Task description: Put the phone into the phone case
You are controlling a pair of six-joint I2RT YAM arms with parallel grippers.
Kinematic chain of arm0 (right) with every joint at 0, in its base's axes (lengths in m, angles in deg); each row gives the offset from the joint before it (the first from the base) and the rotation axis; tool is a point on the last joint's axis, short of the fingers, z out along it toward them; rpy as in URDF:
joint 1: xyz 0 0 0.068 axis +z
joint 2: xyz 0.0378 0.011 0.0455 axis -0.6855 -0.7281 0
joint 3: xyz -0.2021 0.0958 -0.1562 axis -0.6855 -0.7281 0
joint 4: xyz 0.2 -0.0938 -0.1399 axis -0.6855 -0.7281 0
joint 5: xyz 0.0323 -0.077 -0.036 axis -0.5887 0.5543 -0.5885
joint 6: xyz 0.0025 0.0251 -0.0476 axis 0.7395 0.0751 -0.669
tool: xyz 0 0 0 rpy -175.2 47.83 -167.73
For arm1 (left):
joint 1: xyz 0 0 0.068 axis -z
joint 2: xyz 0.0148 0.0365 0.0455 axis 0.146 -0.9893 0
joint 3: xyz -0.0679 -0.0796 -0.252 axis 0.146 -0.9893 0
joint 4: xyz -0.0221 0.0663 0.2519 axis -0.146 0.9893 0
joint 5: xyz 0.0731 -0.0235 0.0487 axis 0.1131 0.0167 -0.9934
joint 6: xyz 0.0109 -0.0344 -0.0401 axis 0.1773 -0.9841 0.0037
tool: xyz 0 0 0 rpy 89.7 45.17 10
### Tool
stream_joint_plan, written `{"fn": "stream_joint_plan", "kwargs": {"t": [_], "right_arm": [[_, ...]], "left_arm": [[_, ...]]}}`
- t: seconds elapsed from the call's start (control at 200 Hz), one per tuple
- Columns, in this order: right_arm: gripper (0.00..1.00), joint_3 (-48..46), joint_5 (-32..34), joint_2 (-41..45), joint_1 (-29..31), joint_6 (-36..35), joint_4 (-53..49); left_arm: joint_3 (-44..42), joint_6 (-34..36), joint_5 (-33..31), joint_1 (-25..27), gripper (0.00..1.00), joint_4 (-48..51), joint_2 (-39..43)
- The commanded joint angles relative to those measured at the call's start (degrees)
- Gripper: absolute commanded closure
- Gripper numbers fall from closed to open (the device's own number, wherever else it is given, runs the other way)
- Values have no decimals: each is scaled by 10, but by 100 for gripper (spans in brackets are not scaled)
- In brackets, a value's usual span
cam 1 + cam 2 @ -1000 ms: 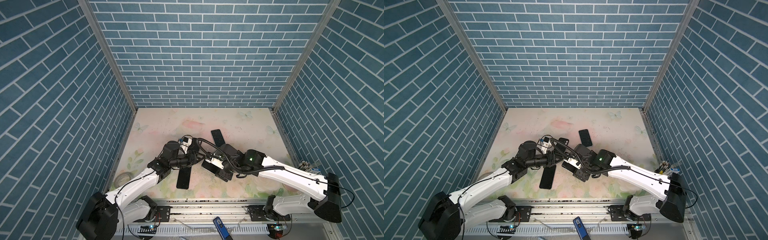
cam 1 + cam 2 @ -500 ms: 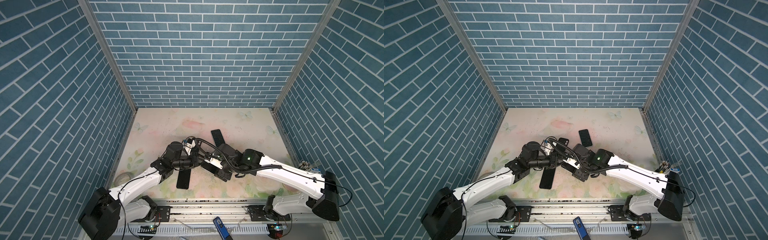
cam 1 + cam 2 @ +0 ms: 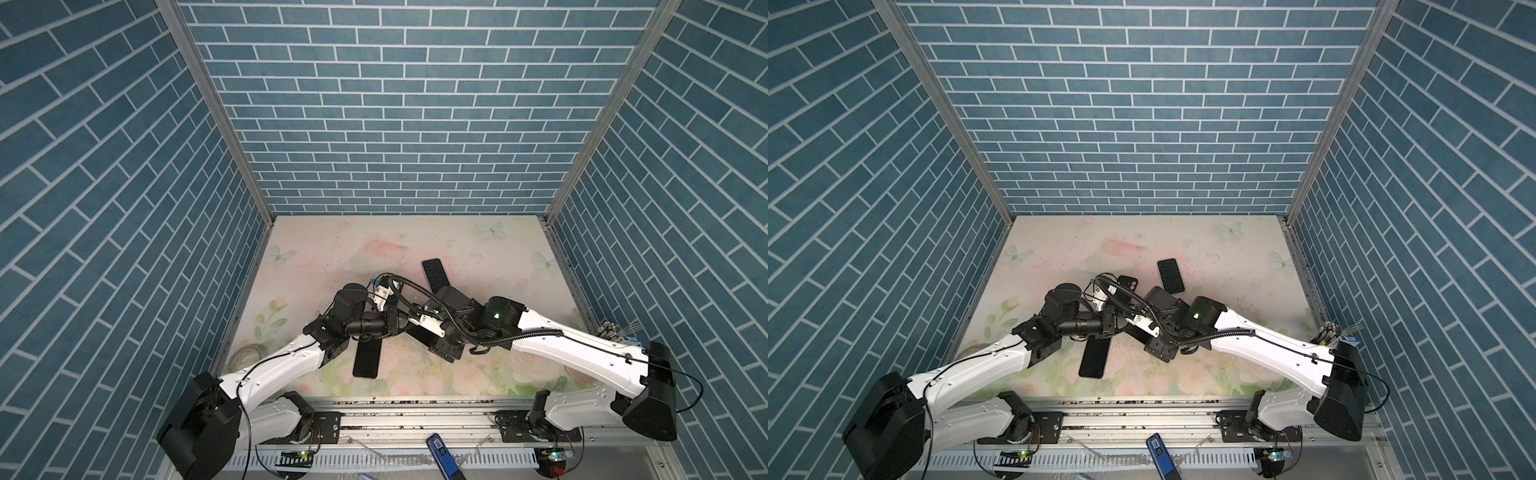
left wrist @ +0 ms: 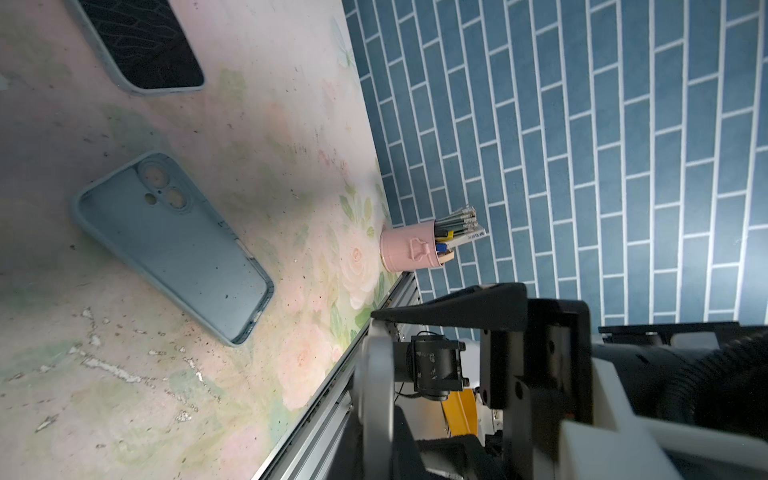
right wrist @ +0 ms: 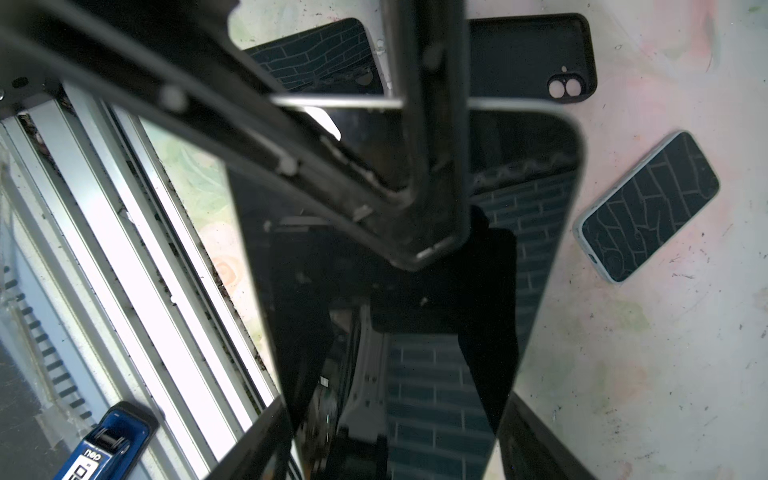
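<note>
My right gripper (image 5: 395,415) is shut across the width of a large black phone (image 5: 523,187) and holds it over the mat in the middle (image 3: 417,338). My left gripper (image 5: 419,253) is shut on the phone's end, one finger over the screen and the other behind it. In both top views the two grippers meet at the centre, left (image 3: 399,322) against right (image 3: 432,328). An empty light-blue phone case (image 4: 174,249) lies open-side up on the mat, hidden under the right arm in both top views. An empty black case (image 5: 528,58) lies behind (image 3: 1128,284).
A black phone (image 3: 366,359) lies flat near the front. A phone in a pale case (image 3: 434,272) lies behind the grippers. A pink pen cup (image 4: 411,249) stands at the right front corner and a tape roll (image 3: 245,357) at the left edge. A blue device (image 3: 442,455) rests on the front rail.
My left gripper has closed its jaws on the held phone and edged right toward the right gripper. The right gripper has kept its grip and place.
</note>
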Motion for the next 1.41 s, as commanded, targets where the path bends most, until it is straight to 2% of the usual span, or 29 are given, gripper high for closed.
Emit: {"fn": "stream_joint_plan", "kwargs": {"t": [0.0, 0.075, 0.205, 0.29, 0.675, 0.775, 0.87, 1.11, 1.21, 1.33, 1.4], "right_arm": [[31, 24, 10, 3, 3, 0, 12], [29, 23, 20, 7, 4, 2, 18], [10, 11, 46, 27, 3, 8, 38], [3, 0, 63, 41, 3, 12, 53], [1, -31, 159, 116, -4, 54, 91], [2, -31, 147, 134, -35, 82, 93], [2, -41, 92, 159, -91, 115, 102], [2, -105, -143, 228, -277, 223, 163], [1, -136, -208, 242, -335, 278, 195], [4, -195, -350, 249, -413, 371, 291], [6, -246, -439, 243, -456, 449, 399]], "left_arm": [[4, -1, -4, 1, 92, 0, -2], [-1, 0, -12, 1, 95, 5, 1], [-8, 1, -30, 0, 100, 5, 14], [-11, 6, -51, -1, 100, 23, 32], [-14, 24, -127, -20, 100, 107, 116], [-14, 24, -137, -23, 100, 106, 134], [-12, 27, -155, -24, 100, 111, 154], [-16, 30, -200, -27, 100, 125, 209], [-12, 31, -202, -27, 100, 128, 220], [-8, 31, -201, -27, 100, 125, 226], [-6, 28, -199, -27, 100, 120, 227]]}}
